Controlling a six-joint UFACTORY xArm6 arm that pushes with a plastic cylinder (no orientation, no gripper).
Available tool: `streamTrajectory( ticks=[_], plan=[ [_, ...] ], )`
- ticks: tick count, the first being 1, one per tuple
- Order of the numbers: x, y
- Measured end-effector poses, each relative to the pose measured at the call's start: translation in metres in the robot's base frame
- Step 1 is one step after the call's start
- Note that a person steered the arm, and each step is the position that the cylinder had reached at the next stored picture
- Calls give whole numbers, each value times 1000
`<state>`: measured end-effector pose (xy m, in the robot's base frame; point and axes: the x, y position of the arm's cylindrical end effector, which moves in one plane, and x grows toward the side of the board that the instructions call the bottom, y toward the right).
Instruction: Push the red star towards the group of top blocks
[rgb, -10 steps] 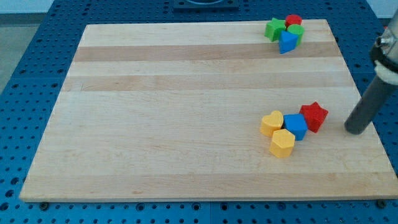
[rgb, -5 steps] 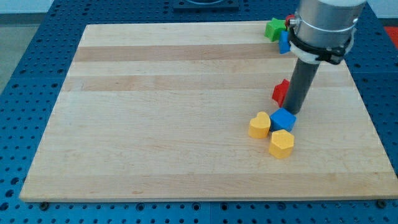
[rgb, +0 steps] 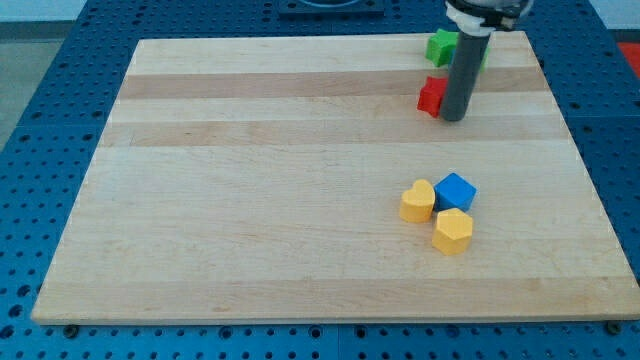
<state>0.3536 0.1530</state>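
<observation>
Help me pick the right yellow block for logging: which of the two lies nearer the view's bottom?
The yellow block below the blue cube; the yellow heart sits left of the cube.

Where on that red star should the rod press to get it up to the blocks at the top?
It can only push, not grip. My tip sits against the red star on its right, lower side. The green block of the top group lies just above the star, so contact is probably best on the star's bottom edge, pushing straight toward the view's top. The rod hides the rest of that group.
</observation>
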Motion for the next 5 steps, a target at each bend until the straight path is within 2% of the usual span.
streamTrajectory(
  ticks=[2, 4, 5],
  plan=[
    [-26, -8],
    [-2, -36],
    [-12, -41]
  ],
)
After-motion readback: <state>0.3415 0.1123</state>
